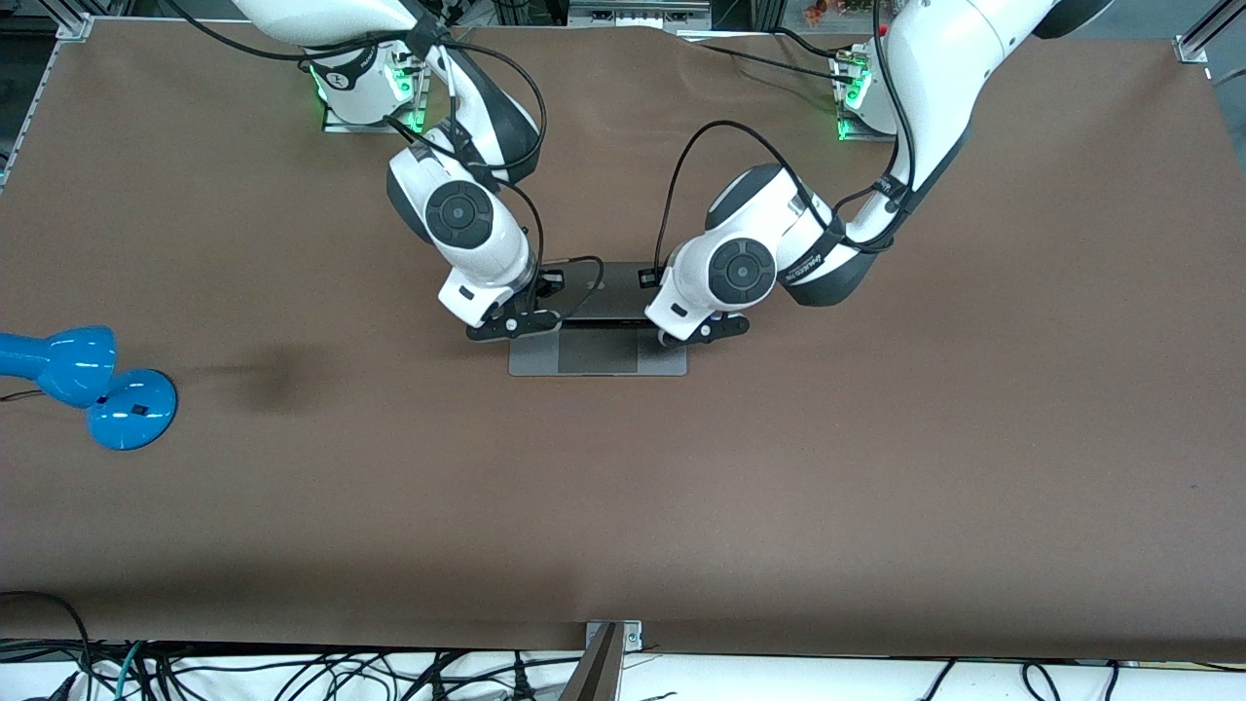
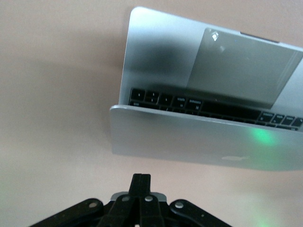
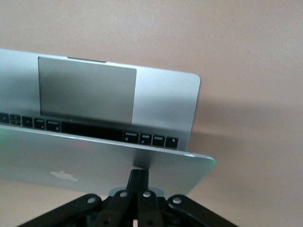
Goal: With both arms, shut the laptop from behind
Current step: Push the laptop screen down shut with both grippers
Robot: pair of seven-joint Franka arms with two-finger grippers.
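**Laptop lid pushed partway down, right gripper against its back, left just short of it**

The laptop (image 1: pixel 598 341) sits near the middle of the brown counter (image 1: pixel 876 467), its palm rest and trackpad facing the front camera. It is a slim silver-grey metal machine with a black keyboard (image 2: pixel 199 106) and a large grey trackpad (image 3: pixel 87 92). Its lid (image 2: pixel 199 142) is tilted well forward over the keys, so that only the rows of keys closest to the trackpad show beneath its edge. A pale apple logo (image 3: pixel 63 176) shows on the lid's outer face in the right wrist view.

The left gripper (image 1: pixel 703 331) is at the lid's end toward the left arm's side of the counter, its fingers (image 2: pixel 140 189) pressed together with nothing between them, close by the lid's back. The right gripper (image 1: pixel 513 324) is at the lid's other end, its fingers (image 3: pixel 138 182) likewise pinched together and empty, their tips meeting the lid's outer face near its corner.

A blue desk lamp (image 1: pixel 88 385) lies at the right arm's end of the counter, well apart from the laptop.
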